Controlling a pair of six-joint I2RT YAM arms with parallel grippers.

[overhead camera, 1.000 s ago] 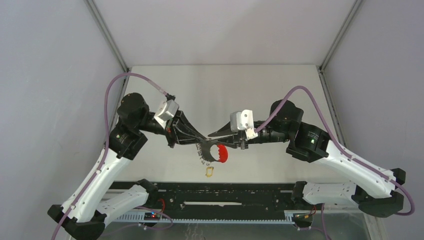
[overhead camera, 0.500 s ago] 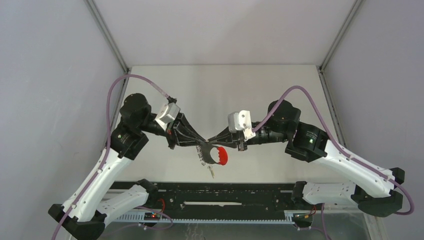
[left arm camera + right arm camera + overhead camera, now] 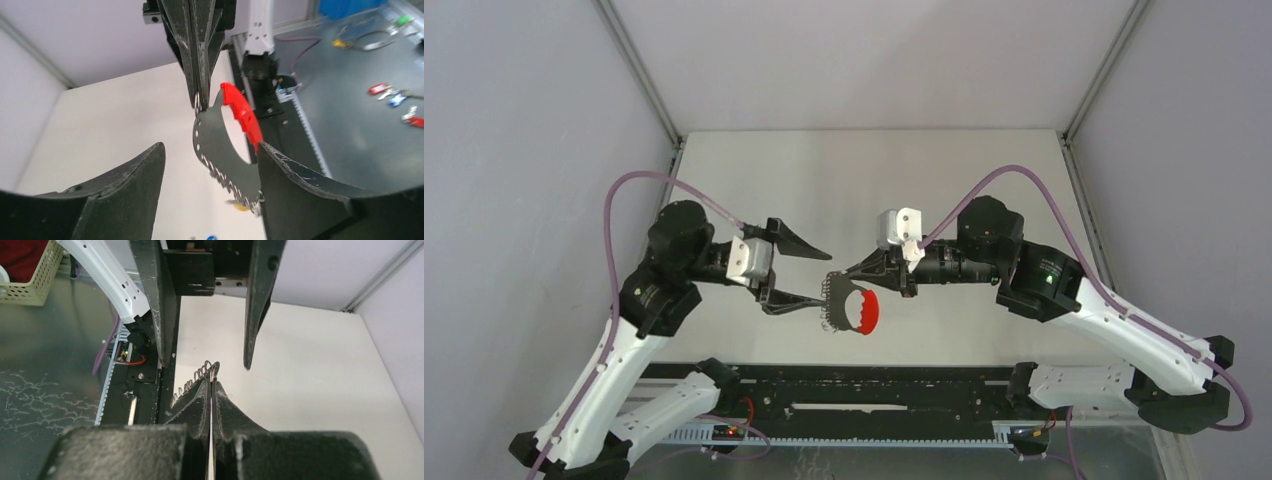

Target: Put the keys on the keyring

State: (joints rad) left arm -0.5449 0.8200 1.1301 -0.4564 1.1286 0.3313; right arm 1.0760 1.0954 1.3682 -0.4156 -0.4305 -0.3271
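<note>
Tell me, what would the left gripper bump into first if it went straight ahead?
Most likely the keyring, which hangs straight ahead of the open left gripper, pinched at its top by the shut right gripper. How far ahead is hard to tell.

arms [image 3: 614, 368]: white links, black joints | cables [image 3: 1010, 168]: purple | left gripper [image 3: 824, 276]: black

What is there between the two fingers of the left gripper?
In the left wrist view, the keyring, held by the shut right gripper, shows between the tips of the open left fingers.
</note>
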